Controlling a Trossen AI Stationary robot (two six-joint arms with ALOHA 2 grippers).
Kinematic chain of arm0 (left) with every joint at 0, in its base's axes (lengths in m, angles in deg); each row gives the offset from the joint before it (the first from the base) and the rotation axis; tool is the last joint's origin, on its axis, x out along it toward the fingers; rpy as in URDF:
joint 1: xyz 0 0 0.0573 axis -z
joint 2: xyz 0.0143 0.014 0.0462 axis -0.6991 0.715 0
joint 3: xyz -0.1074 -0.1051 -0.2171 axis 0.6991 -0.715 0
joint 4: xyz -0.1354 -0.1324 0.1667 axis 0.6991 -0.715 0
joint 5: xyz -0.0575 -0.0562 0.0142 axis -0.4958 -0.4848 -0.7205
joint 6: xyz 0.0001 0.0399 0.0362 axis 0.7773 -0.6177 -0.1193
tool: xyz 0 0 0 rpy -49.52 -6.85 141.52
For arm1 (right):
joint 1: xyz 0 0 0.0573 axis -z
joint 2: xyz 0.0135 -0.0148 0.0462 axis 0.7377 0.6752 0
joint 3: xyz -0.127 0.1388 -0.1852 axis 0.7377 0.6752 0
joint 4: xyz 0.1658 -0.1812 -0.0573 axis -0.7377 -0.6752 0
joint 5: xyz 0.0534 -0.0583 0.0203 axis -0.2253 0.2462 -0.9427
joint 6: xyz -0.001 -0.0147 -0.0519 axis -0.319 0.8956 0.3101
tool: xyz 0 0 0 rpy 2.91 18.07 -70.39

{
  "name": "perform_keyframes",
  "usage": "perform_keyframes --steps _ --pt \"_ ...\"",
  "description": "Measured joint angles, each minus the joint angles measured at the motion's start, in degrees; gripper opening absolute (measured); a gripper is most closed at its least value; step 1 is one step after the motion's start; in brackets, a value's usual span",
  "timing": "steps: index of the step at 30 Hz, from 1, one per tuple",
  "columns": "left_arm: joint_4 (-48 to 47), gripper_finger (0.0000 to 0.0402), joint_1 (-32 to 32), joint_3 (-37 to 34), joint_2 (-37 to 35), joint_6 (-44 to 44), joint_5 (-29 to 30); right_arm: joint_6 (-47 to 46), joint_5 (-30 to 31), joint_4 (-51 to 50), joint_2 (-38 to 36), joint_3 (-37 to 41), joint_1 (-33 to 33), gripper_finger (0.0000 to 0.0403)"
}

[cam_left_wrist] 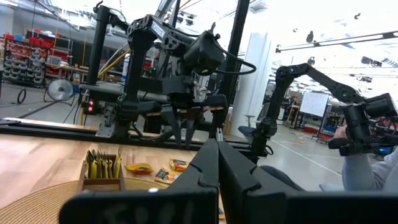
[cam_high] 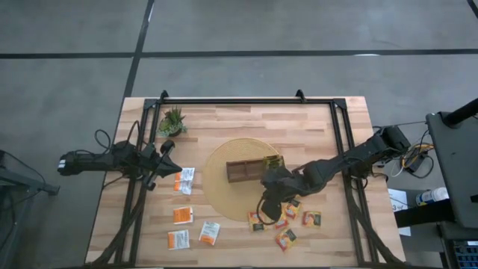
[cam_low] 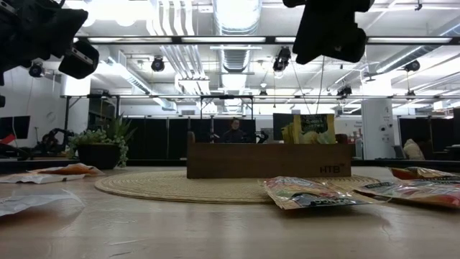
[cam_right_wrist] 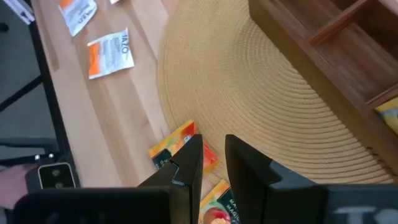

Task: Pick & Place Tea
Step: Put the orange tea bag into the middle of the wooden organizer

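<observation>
The tea is small flat sachets. Orange-brown ones [cam_high: 287,220] lie in a loose group on the wood at the mat's near right edge, white-and-orange ones [cam_high: 184,180] lie at the near left, and yellow-green ones [cam_high: 273,162] stand in the right end of the dark divided tray [cam_high: 243,171]. My right gripper [cam_right_wrist: 213,138] hangs over the mat's near edge above the orange-brown group, slanting down. Its fingers are a narrow gap apart with nothing between them. My left gripper [cam_high: 169,147] waits shut above the table's left side.
The tray rests on a round woven mat [cam_high: 220,190] at mid-table. A small spiky potted plant [cam_high: 173,121] stands at the far left. A black frame [cam_high: 246,101] runs along the table's far edge and down both sides.
</observation>
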Motion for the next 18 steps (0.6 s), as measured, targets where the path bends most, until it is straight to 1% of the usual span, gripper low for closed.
perform_keyframes --steps 7,13,18 --pt "0.0 0.0 0.02 0.01 0.0 -0.02 0.0 1.42 0.14 0.02 -0.01 0.29 -0.21 0.0068" --pt "0.0 0.0 0.02 0.01 0.0 -0.01 0.01 7.33 0.14 -0.01 -0.01 0.4 -0.18 0.0068" --pt "0.0 0.0 0.01 0.0 0.0 0.0 0.0 8.71 0.1 0.0 -0.01 0.42 -0.25 0.0068"
